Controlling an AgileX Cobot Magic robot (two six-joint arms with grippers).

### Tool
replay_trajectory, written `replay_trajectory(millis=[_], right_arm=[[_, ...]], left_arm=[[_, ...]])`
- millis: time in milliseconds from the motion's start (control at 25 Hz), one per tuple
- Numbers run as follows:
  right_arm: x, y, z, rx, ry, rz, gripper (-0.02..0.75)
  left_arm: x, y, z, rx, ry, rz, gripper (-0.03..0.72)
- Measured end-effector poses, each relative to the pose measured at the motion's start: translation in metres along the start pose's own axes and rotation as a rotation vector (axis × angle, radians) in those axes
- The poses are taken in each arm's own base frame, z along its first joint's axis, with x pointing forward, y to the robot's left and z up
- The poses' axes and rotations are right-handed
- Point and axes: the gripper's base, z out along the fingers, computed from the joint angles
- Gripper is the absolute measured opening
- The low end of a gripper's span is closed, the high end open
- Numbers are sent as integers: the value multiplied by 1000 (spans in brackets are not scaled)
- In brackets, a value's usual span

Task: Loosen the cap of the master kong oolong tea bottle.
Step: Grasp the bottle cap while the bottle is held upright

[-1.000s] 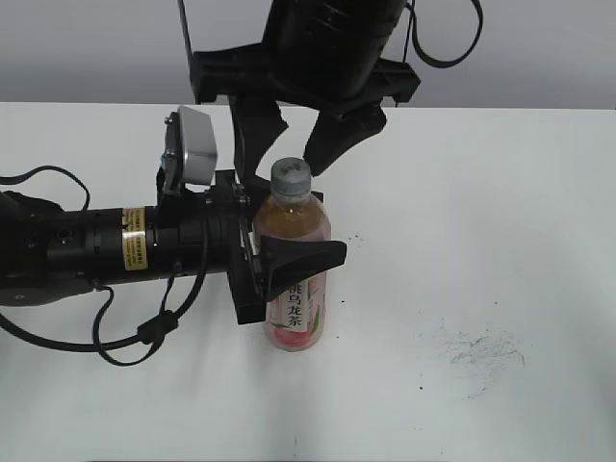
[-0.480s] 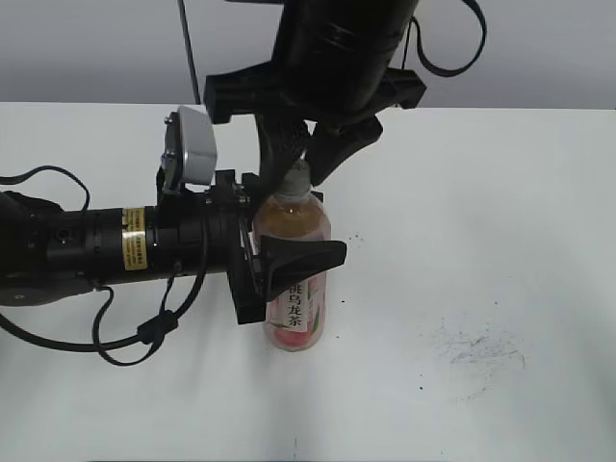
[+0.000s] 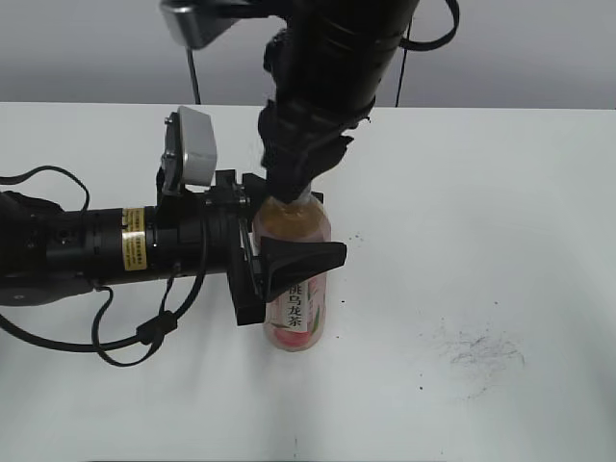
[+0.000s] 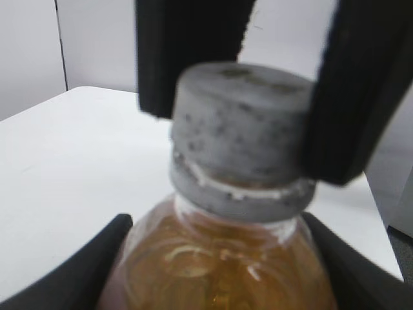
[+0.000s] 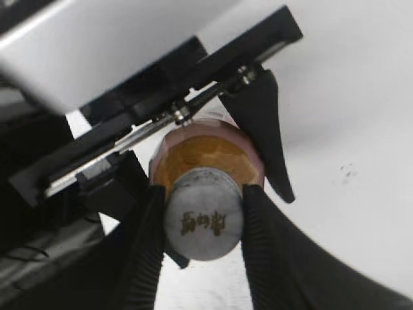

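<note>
The master kong oolong tea bottle (image 3: 295, 279) stands upright on the white worktop (image 3: 481, 241). The left gripper (image 3: 289, 265) fingers clamp its body to steady it, while the right gripper (image 5: 203, 213) fingers pinch the cap (image 5: 202, 221) from above for twisting.

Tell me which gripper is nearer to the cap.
Right. The right gripper has a finger on each side of the cap, against it. The left gripper is lower down, clamped around the body of the master kong oolong tea bottle.
</note>
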Motion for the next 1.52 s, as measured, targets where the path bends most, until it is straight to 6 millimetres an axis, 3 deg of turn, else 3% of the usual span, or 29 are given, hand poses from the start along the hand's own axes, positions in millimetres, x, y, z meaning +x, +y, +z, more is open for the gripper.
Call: replay_trajectory(millis=[480, 640, 960, 1520], right_arm=[[0, 1, -1, 0, -8, -1436, 274], [0, 1, -2, 4, -8, -1778, 274], [-1, 1, -2, 12, -6, -2127, 274], [0, -1, -2, 15, 16, -2420, 274]], left_arm=[[0, -1, 0, 7, 1, 11, 446], [0, -1, 0, 6, 0, 10, 446], [0, 0, 0, 2, 0, 6, 446], [0, 0, 0, -4, 1, 0, 446]])
